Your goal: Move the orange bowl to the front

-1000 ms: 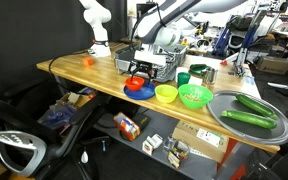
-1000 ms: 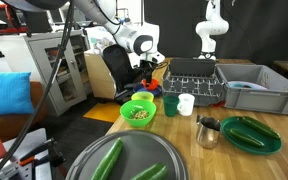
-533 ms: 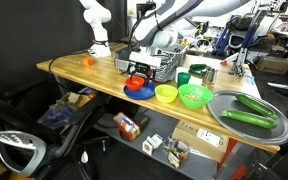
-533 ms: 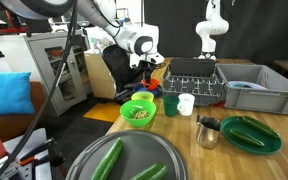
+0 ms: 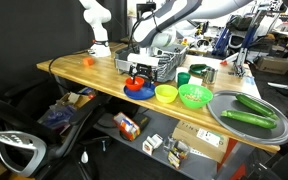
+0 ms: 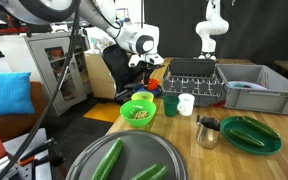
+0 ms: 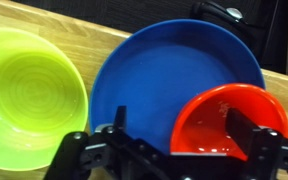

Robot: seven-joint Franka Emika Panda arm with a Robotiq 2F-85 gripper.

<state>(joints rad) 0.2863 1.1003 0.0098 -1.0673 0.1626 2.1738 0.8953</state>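
The orange bowl (image 7: 216, 118) is small, glossy and red-orange. It sits on the right part of a blue plate (image 7: 169, 65). In an exterior view the bowl (image 5: 136, 84) is near the table's front edge, left of the yellow bowl (image 5: 166, 94). My gripper (image 7: 182, 130) is open just above it. One finger (image 7: 246, 128) hangs over the bowl's inside, the other over the blue plate, so the jaws stand either side of the bowl's left rim. The gripper also shows in both exterior views (image 5: 138, 71) (image 6: 146, 68).
The yellow bowl (image 7: 29, 95) lies beside the plate. A green bowl (image 5: 195, 96), a round tray with cucumbers (image 5: 268, 124), a black dish rack (image 5: 156, 64), cups (image 6: 186, 103), a metal jug (image 6: 208, 131) and a tiny orange lump (image 5: 87, 61) share the table.
Hardly anything differs; my gripper has shifted only slightly above the orange bowl. The bowls and plate have not moved.
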